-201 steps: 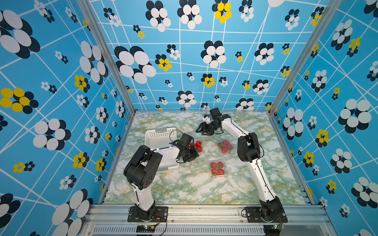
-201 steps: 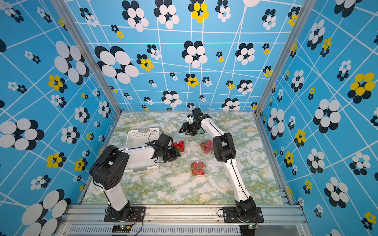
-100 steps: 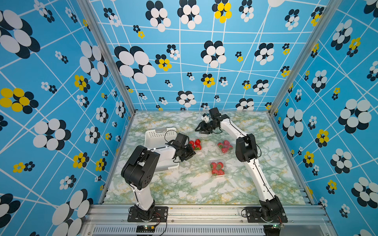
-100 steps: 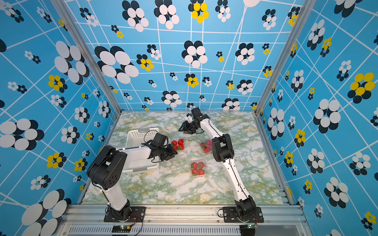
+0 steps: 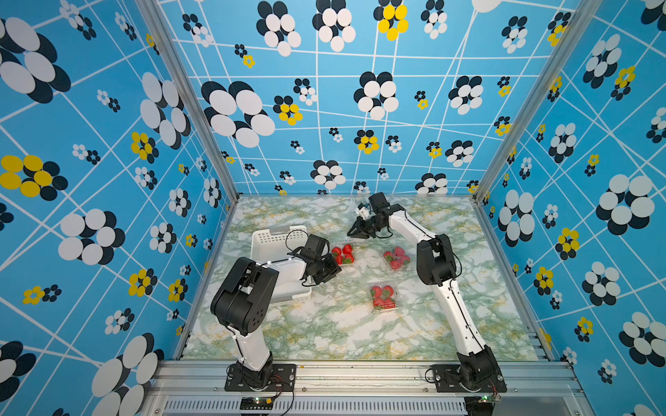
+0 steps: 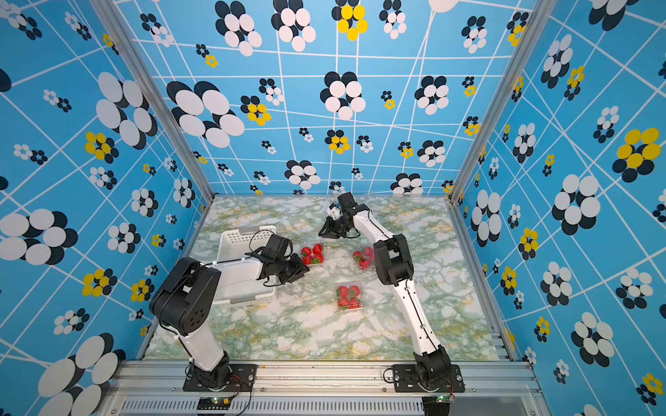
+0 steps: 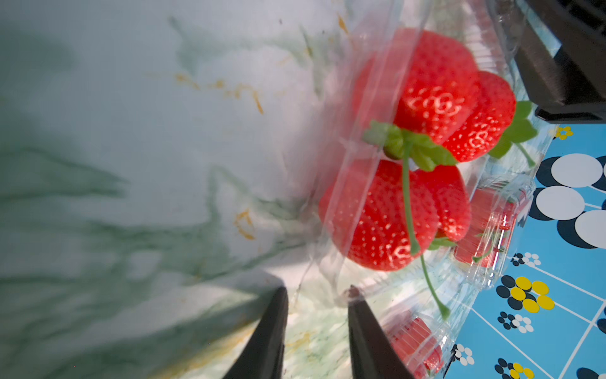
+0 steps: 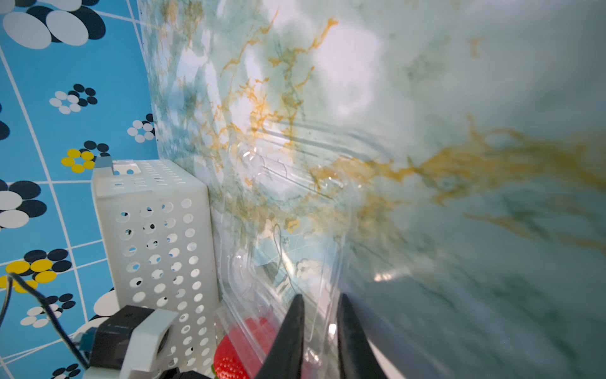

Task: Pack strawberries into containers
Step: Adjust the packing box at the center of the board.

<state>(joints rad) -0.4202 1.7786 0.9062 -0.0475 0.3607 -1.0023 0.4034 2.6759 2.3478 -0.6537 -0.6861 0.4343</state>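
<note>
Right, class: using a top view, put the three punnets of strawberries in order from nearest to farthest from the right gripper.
From the right gripper:
1. left punnet: beside the basket, just in front of the gripper.
2. right punnet: farther off, on the right side.
3. front punnet: toward the front, plainly farthest.

3 clear sq. punnets sit apart from each other, each w/ a few bright red strawberries inside, green caps & thin stems showing. The left punnet has approx 4 berries packed close, one stem lying across its neighbour. Its lid is open, tilted up on the far side. The right punnet has its berries heaped. The near punnet sits closest to the front, berries snug, top looks shut.
</note>
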